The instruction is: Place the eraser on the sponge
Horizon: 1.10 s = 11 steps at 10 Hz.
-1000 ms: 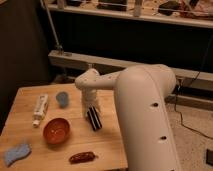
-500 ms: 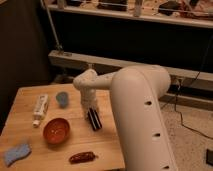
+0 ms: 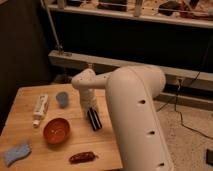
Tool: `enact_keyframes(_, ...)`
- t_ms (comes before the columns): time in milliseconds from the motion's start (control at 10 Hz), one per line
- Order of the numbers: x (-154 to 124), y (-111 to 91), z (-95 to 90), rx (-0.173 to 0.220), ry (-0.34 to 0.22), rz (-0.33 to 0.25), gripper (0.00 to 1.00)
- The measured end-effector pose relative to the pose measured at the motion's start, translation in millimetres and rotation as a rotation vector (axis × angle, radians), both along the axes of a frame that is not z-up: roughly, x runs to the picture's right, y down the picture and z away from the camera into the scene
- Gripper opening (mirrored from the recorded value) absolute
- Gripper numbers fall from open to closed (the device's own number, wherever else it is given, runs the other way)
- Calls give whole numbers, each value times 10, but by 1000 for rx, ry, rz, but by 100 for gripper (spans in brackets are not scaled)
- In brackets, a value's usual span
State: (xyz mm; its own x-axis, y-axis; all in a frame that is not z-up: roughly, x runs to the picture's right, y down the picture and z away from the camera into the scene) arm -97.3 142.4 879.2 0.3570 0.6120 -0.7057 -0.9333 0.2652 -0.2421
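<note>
Movement over the last second is slight: the arm's bulk has been swung a little leftward, while the gripper [image 3: 92,110] is kept just right of the bowl [image 3: 56,131], low over the table [image 3: 77,136]. The eraser [image 3: 94,121] appears not yet to be grasped by it, lying on the table beneath the wrist. The sponge [image 3: 16,153] is left at the front left corner, well apart, so the carry across is judged to remain. Nothing is seen in the bowl.
</note>
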Motion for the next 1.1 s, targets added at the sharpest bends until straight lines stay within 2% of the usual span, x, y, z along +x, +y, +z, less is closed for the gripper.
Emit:
enact_keyframes(200,-10,-14,8,1,2,-1,57)
enact_keyframes(400,-12,-18,16,-1,9,1,41)
enact_keyframes(500,-12,-22,17,-1,12,2,36)
enact_keyframes(800,-14,-29,21,0,16,2,36)
enact_keyframes(1100,-14,-126,-30,21,18,17,36)
